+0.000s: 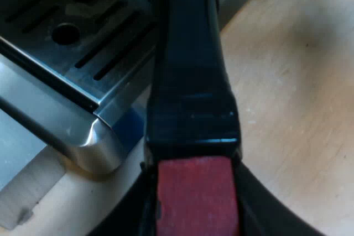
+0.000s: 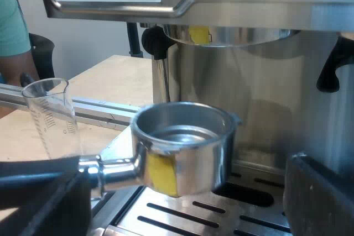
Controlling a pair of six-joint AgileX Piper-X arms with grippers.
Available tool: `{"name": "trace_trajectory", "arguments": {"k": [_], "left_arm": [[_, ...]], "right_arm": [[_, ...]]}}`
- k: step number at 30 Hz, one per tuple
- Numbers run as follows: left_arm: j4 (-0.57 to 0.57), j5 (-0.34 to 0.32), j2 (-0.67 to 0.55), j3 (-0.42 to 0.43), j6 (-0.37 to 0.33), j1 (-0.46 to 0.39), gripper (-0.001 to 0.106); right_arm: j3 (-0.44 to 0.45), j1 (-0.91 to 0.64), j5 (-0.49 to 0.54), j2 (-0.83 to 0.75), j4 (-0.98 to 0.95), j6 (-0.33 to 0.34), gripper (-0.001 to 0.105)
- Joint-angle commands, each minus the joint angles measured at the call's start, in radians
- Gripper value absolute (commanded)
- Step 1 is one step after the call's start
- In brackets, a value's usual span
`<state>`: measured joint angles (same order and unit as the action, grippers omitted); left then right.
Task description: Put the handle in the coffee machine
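Portafilter (image 2: 182,147) hung level just above the drip tray (image 2: 221,214), its bare metal basket open upward, below the group head (image 2: 232,34) of the espresso machine (image 2: 260,4) and not yet seated in it. A yellow mark (image 2: 162,175) on the basket wall and another (image 2: 199,34) on the group head looked like guides for lining the two up before the lift and twist that locking would probably need.

The left gripper (image 1: 194,219) was clamped on the dark handle (image 1: 191,70), with its black fingers (image 1: 133,214) pressed to either side of the red end (image 1: 196,192). From there the handle ran out past the drip tray's rounded corner (image 1: 97,136). Holding it at the far end probably kept the arm clear of the machine's front and gave leverage for turning.

The right gripper (image 2: 182,214) sat low at the drip tray's edge, facing the machine, with its fingers apart and nothing between them. It seemed to be standing by rather than sharing the load.

A measuring glass (image 2: 50,114) stood on the wooden table (image 2: 110,81) beyond the tray's edge, well clear of the basket. Behind it a person's teal sleeve (image 2: 11,20) showed at the table's far edge.
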<state>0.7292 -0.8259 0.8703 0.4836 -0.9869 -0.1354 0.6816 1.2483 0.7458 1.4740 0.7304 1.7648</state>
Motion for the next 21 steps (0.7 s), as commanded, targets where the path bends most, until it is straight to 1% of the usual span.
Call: {"name": "trace_trajectory", "arguments": {"k": [1, 3, 5, 6, 10, 11, 13, 19, 21], "left_arm": [[-0.022, -0.068, 0.03, 0.035, 0.046, 0.001, 0.001], [-0.022, -0.07, 0.064, 0.048, 0.066, 0.001, 0.001], [-0.022, -0.077, 0.096, 0.06, 0.108, 0.001, 0.001], [-0.022, -0.078, 0.101, 0.063, 0.115, -0.002, 0.001], [-0.027, -0.107, 0.139, 0.079, 0.15, -0.027, 0.001], [-0.032, -0.129, 0.154, 0.086, 0.172, -0.045, 0.001], [-0.033, -0.138, 0.167, 0.094, 0.184, -0.058, 0.001], [-0.084, -0.176, 0.221, 0.107, 0.185, -0.063, 0.001], [-0.094, -0.176, 0.233, 0.107, 0.183, -0.063, 0.001]], "right_arm": [[0.001, 0.003, 0.005, 0.001, 0.014, 0.007, 0.072], [0.001, 0.003, 0.005, 0.001, 0.014, 0.007, 0.072], [0.001, 0.003, 0.005, 0.001, 0.014, 0.007, 0.072], [0.001, 0.003, 0.005, 0.001, 0.014, 0.007, 0.072], [0.001, 0.003, 0.005, 0.001, 0.014, 0.007, 0.072], [0.001, 0.003, 0.005, 0.001, 0.014, 0.007, 0.072], [0.001, 0.003, 0.005, 0.001, 0.014, 0.007, 0.072], [0.001, 0.003, 0.005, 0.001, 0.014, 0.007, 0.072], [0.001, 0.003, 0.005, 0.001, 0.014, 0.007, 0.072]]}}
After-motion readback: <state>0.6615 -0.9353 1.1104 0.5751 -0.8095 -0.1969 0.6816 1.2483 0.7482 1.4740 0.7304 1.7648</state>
